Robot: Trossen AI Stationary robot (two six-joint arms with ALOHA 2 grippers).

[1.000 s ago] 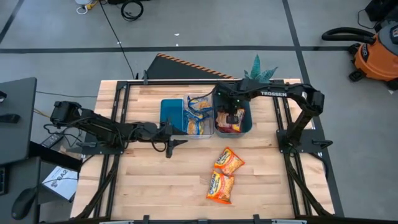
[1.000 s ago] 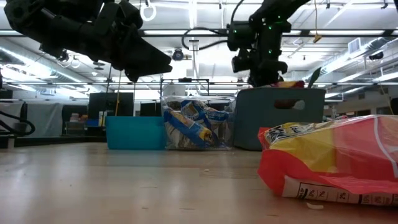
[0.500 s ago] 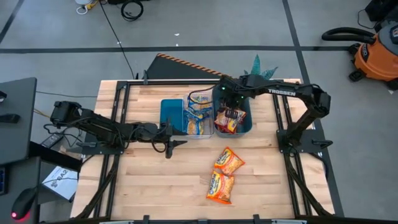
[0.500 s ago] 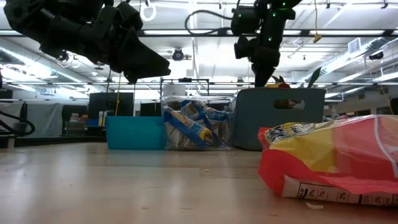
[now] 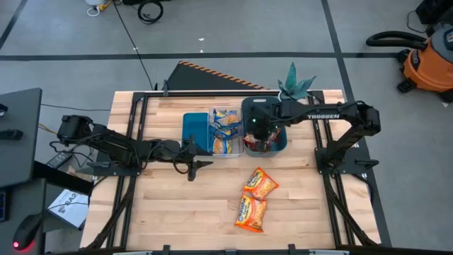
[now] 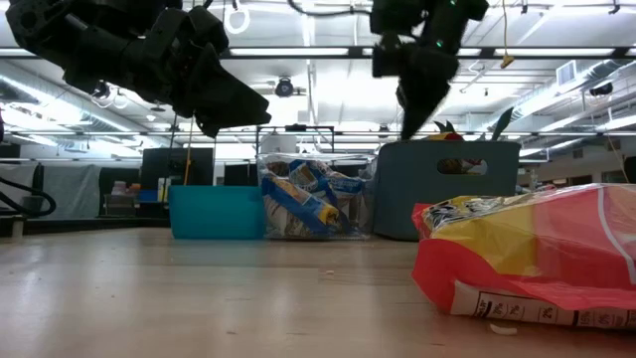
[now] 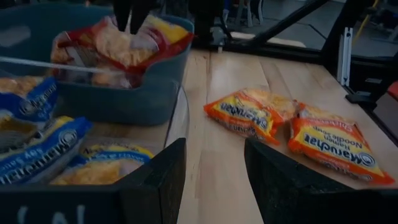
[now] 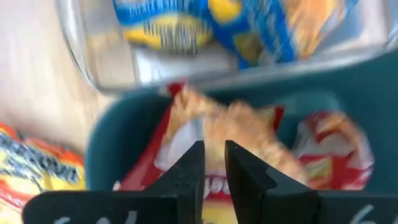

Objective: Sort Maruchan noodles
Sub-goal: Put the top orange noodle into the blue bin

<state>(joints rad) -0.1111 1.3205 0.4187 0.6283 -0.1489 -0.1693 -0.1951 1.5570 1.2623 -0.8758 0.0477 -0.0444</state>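
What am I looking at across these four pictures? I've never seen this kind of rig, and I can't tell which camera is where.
Two dark robot arms work at a wooden table. One picture looks straight down, one looks level across the tabletop, and two come from cameras on the arms' wrists. The job is sorting noodle packets. The right gripper hangs over the dark teal bin, which holds red packets; its fingers are nearly together and hold nothing. The left gripper waits open above the table, in front of the bins, also holding nothing. The clear bin holds blue-and-yellow packets. Two orange packets lie loose on the table.
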